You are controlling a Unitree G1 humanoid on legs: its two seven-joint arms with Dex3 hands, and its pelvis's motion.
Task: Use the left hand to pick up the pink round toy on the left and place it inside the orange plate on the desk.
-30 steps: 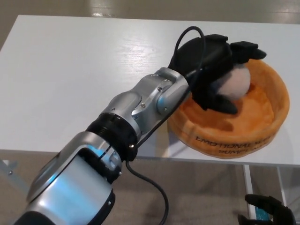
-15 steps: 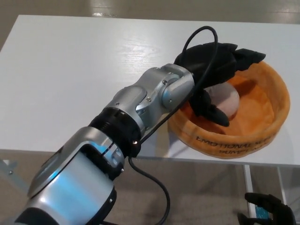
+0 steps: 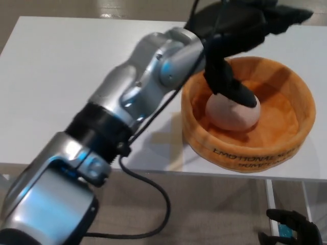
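Observation:
The pink round toy (image 3: 231, 114) lies inside the orange plate (image 3: 286, 148) at the right of the white desk (image 3: 76, 81). My left hand (image 3: 240, 30) hovers above the plate with its fingers spread apart, holding nothing; its thumb hangs down over the top of the toy. The silver left forearm crosses the picture from the lower left. My right hand (image 3: 288, 229) shows at the bottom right corner, below the desk edge, partly cut off by the frame.
The desk's front edge runs just below the plate. Below it, tan floor and a desk leg (image 3: 271, 196) show. A black cable (image 3: 153, 204) loops from the left arm.
My left hand has let go of the pink toy, opened and risen above the plate. The toy now rests in the plate. The right hand has not moved.

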